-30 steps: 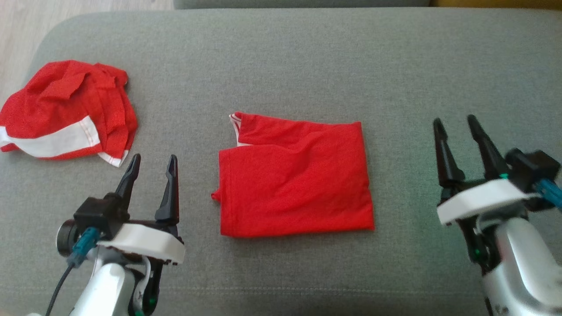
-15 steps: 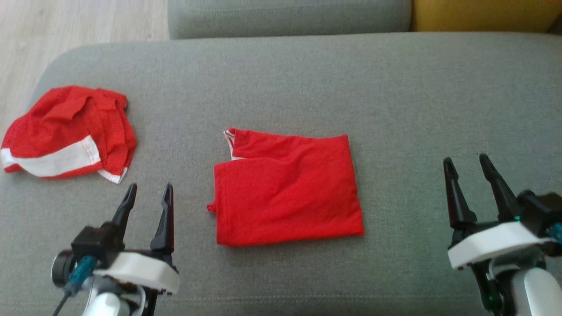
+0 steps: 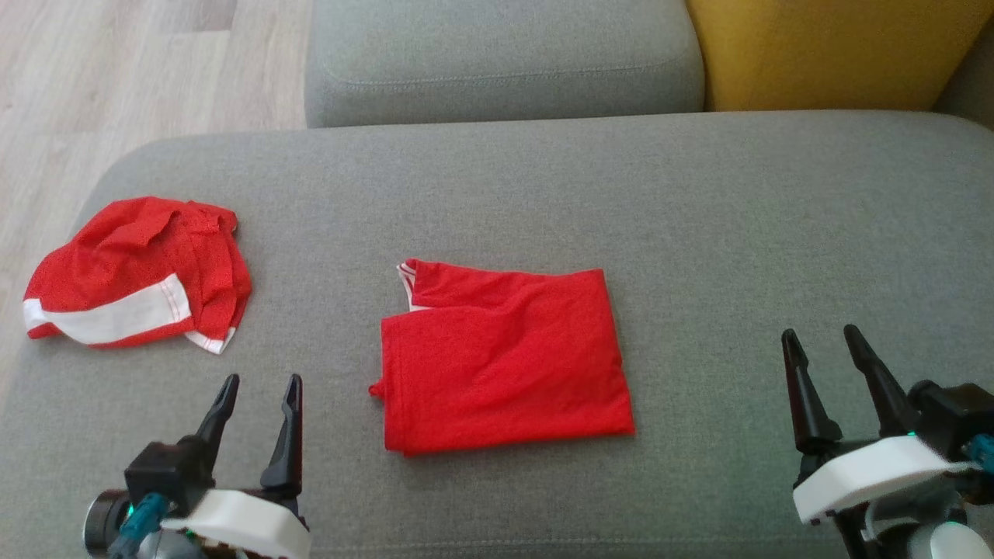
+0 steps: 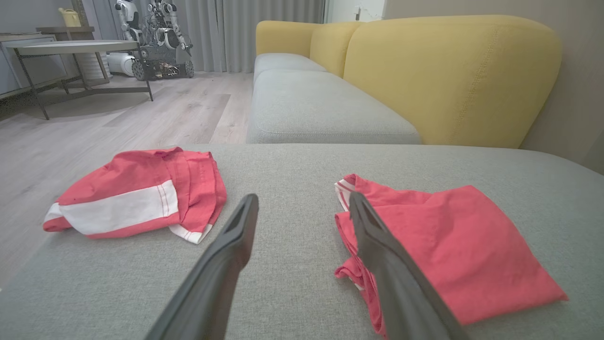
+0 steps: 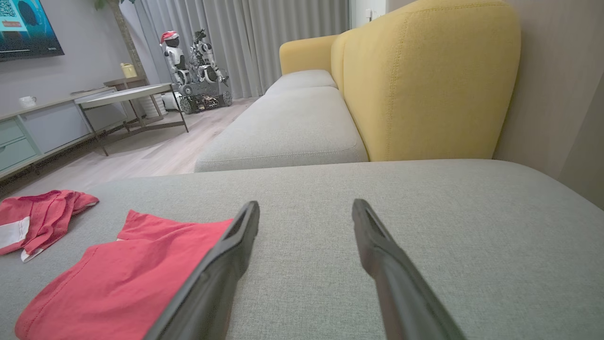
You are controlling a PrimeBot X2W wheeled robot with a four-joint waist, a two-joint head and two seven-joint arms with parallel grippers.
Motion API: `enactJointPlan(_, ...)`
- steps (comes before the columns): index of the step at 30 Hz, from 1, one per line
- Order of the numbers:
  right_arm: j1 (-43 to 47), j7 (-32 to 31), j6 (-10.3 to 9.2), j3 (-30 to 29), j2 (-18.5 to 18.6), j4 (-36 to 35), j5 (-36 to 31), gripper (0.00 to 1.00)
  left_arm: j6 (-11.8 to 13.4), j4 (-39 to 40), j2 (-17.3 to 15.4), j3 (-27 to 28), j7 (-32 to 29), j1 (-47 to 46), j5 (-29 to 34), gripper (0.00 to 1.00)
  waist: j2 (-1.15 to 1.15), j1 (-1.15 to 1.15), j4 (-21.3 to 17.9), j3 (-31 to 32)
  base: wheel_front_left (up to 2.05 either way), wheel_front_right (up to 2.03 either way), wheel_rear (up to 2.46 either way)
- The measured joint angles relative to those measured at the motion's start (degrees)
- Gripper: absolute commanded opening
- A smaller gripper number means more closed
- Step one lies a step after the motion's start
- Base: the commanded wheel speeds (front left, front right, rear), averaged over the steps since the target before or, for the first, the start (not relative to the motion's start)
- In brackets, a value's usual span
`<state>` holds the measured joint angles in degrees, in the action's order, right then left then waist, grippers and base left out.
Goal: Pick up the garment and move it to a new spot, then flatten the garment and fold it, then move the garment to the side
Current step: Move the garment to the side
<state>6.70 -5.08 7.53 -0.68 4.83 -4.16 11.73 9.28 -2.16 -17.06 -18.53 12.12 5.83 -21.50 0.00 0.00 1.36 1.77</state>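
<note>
While both arms rest low at the near edge of the grey sofa seat (image 3: 699,217), the head view places the folded red garment (image 3: 505,361) between them. It is a rough rectangle with its long axis running left to right. The left gripper (image 3: 262,380) stands near the garment's left edge and the right gripper (image 3: 821,334) stands well apart from its right edge, so the left arm is judged the nearer. Both pairs of fingers are spread and hold nothing. A crumpled red-and-white garment (image 3: 136,283) lies beyond the left gripper, at the seat's left end.

Left wrist view: the folded garment (image 4: 453,250) lies to the right of the parted fingers, and its layered hem sits just beside the right-hand finger. The fabric is a thin, limp knit with soft creases and white trim at one far corner.

Right wrist view: the same garment (image 5: 122,274) lies to the left of the parted fingers, on coarse woven upholstery. A yellow backrest (image 5: 424,80) rises behind.

Folding appears complete, and the shift to the side looks to be what remains.
</note>
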Motion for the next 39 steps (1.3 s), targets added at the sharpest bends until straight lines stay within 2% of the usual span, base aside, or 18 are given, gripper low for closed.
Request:
enactJointPlan(13,0.98,-0.77,0.00,0.11,-0.29,-0.66,-0.05,1.00,0.91,1.63,-1.37,-0.05,-1.00,0.09,0.18,1.00,0.00,0.00,0.19,1.13,0.00,0.00,0.00)
enactJointPlan(39,0.95,-1.03,0.00,-0.43,-0.34,-0.55,-0.23,1.00,1.82,1.76,-1.55,-0.99,-1.00,-0.03,0.16,1.00,0.00,0.00,0.96,0.59,0.00,0.00,0.00)
